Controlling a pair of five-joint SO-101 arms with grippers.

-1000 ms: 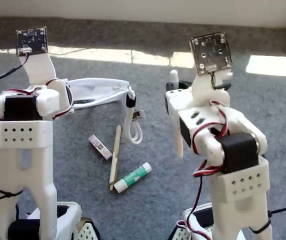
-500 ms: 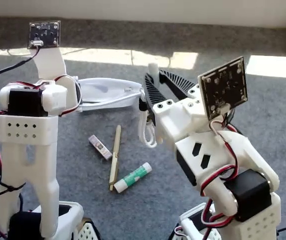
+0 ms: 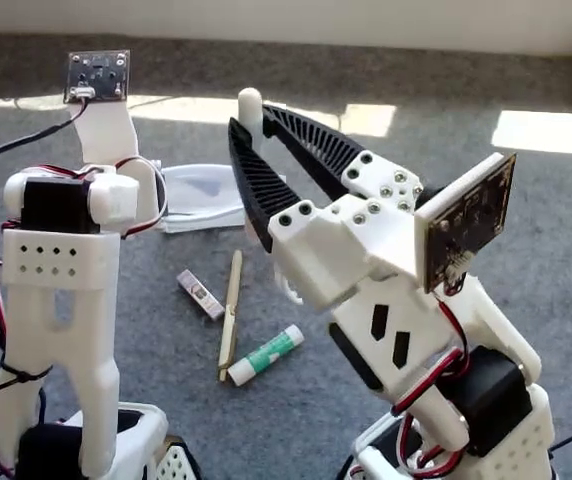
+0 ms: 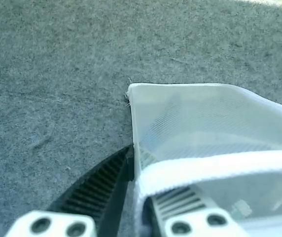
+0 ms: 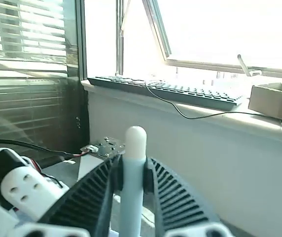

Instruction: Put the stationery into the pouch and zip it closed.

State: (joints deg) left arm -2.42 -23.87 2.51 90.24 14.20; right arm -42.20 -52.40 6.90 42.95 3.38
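1. The right end effector [image 3: 249, 120] is lifted high above the surface [image 3: 146, 340]. Its two black jaws are closed on a white pen [image 3: 250, 100], and the pen's round tip stands out past the fingertips
2. The left end effector [image 4: 137, 173] is almost closed and pinches the edge of the pouch [image 4: 205, 123], with one jaw outside the white mesh and the other under it
3. In the high view the pouch is held up above the grey surface, at the far side, partly behind the left arm [image 3: 61, 260]
4. Between the two arms, nearer to their bases, lie a small white block [image 3: 199, 294], a wooden pencil [image 3: 230, 312] and a green and white glue stick [image 3: 264, 355]. The lower end of the pencil is just beside the glue stick
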